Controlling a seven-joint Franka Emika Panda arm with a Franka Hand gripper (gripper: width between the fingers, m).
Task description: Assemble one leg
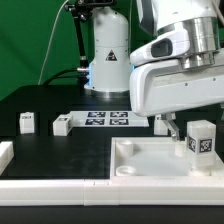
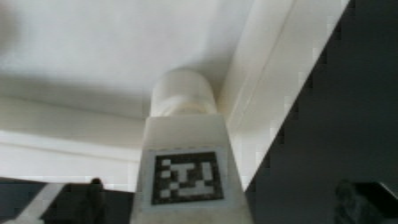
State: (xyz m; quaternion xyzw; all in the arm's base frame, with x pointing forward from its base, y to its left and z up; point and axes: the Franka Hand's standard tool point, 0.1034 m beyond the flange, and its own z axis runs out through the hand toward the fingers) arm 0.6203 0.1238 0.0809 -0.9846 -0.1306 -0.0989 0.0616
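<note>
Gripper [image 2: 199, 203] is spread: in the wrist view its dark fingertips [image 2: 54, 208] sit either side of the leg [image 2: 185, 172] w/ a clear gap on both sides, so nothing is pinched. The tagged face of the leg faces the wrist cam. The far end of the post meets a short round stub [image 2: 183, 95] on the tabletop [image 2: 80, 70], close to the tabletop's raised edge. Can't tell if the leg is seated or just resting there.

Exterior view: arm [image 1: 178, 70] fills the upper right of the frame, w/ one grey finger poking out below the white housing. The same leg [image 1: 201, 141] stands upright at the lower right, tag toward the cam, just beside that finger on the exterior view's right. It stands on the tabletop [image 1: 150, 160], which lies flat across the lower right; a round corner socket [image 1: 126, 169] shows near its front corner.

Two more legs lie on the black table [image 1: 60, 155] at mid left, well apart from the arm: one [image 1: 27, 122] near the left edge, one [image 1: 63, 125] nearer the center. The marker board [image 1: 107, 119] lies flat at mid frame, just in front of the robot base [image 1: 106, 60]. A long white rail [image 1: 50, 186] runs along the bottom left; another white piece [image 1: 4, 154] sits at the left edge. Green backdrop [image 1: 35, 40] at upper left.
</note>
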